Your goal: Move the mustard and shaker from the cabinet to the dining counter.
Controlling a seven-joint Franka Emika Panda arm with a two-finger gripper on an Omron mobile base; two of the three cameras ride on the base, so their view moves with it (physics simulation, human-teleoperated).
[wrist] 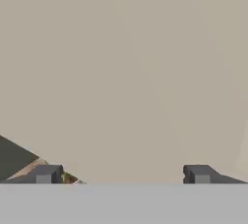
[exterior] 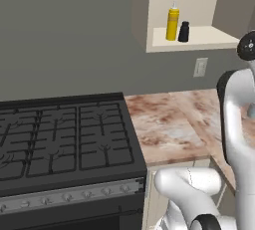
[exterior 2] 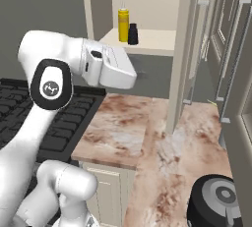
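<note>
The yellow mustard stands upright on the pale shelf of the open cabinet. The small black shaker stands close on its right. In the hand view my gripper is open, its fingertips far apart with nothing between them, facing a plain beige surface. In the right base view my white hand hangs below and to the left of the shelf, apart from both items. The dining counter is out of view.
A black stove fills the left. A short marbled counter adjoins it under the cabinet. A wall outlet sits below the shelf. An open cabinet door and further panelled doors stand at the right.
</note>
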